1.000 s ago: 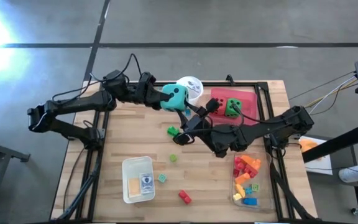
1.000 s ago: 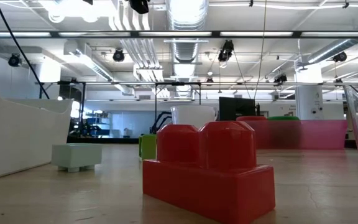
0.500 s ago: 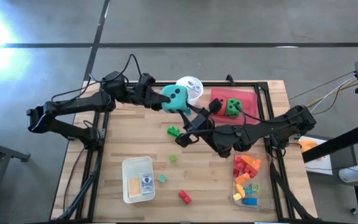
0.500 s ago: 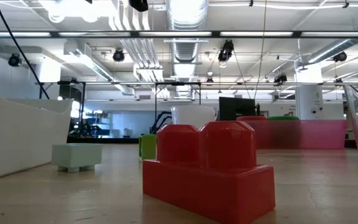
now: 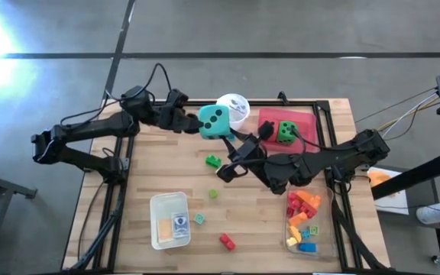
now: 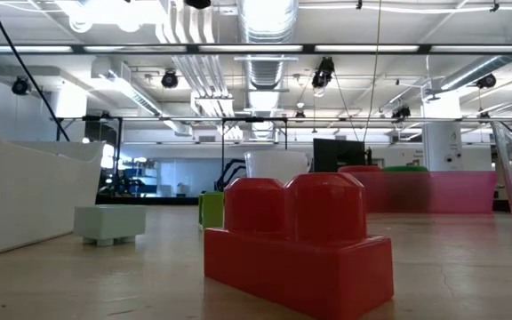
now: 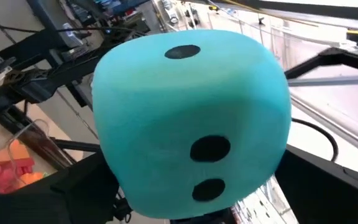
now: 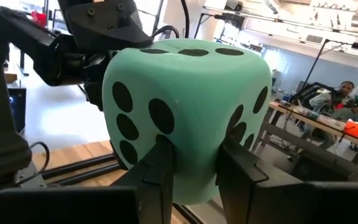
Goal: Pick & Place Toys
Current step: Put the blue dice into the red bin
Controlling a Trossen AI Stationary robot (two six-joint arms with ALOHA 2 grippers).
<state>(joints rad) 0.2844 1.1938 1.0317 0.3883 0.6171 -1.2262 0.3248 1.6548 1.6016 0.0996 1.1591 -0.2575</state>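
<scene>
My left gripper (image 5: 205,121) has opened wide around the teal die (image 5: 215,121), letting it go, lifted over the upper middle of the table (image 5: 151,164), just left of the white cup (image 5: 235,106). In the left wrist view the die (image 7: 188,118) fills the middle of the frame.

My right gripper (image 5: 231,157) sits just below and right of the die in the high view, pointing at it. In the right wrist view its fingers (image 8: 160,171) stand a narrow gap apart with the die's edge pinched between them.

The green die (image 5: 285,131) lies in the pink tray (image 5: 308,116) at upper right, with a red die (image 5: 269,124) beside it, partly hidden by cable. Bricks (image 5: 302,214) are piled in the clear tray at lower right. Loose on the table I see a green brick (image 5: 213,160) at centre, a smaller green one (image 5: 213,194) below it, and a red brick (image 5: 227,242) near the bottom edge. Two cards (image 5: 171,224) lie in the white tray (image 5: 156,205) at lower left.
</scene>
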